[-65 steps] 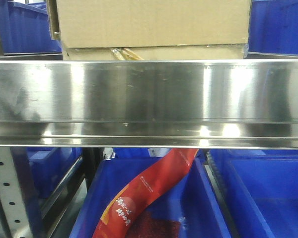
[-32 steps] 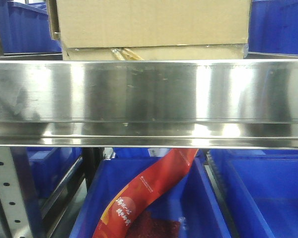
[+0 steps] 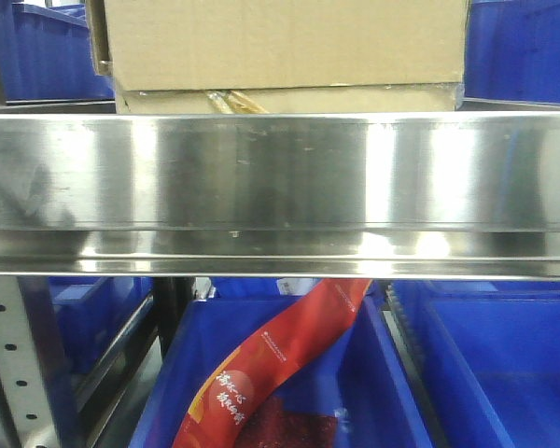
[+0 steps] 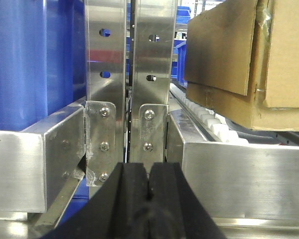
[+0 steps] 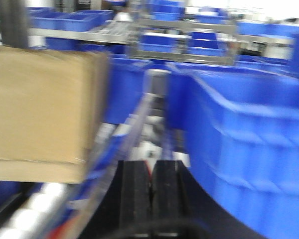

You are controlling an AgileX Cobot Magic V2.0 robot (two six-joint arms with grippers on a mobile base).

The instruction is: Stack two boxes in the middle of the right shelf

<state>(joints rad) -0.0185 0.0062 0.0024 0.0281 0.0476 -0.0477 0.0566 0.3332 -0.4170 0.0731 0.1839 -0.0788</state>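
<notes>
Box: one brown cardboard carton with its flaps folded down outside sits on the steel shelf (image 3: 280, 187), directly above its broad mirror-like front rim. The folded-down flaps hang over the upper part of the box (image 3: 289, 99). Torn yellowish tape (image 3: 235, 101) shows on the lower front of the box, just above the rim. From the left wrist view the box stands on white rollers (image 4: 212, 122) behind the rim, with a loose flap (image 4: 222, 47) hanging over its near face.

Blue bins (image 3: 47, 51) stand on the shelf to either side of the box. Below the shelf, another blue bin (image 3: 383, 373) holds a red packet (image 3: 280, 359) leaning up toward the underside of the rim. A grey perforated upright (image 3: 14, 364) stands below the shelf at the left.

Left tool (image 4: 149, 186): black pads pressed together, nothing between them, positioned in front of the paired steel uprights (image 4: 132, 74) left of the box, clear of the cardboard.

Right tool (image 5: 150, 186): view blurred; pads appear pressed together with nothing held. A box face (image 5: 40, 109) lies to its left and a blue bin (image 5: 249, 149) to its right; neither touches the tool.
</notes>
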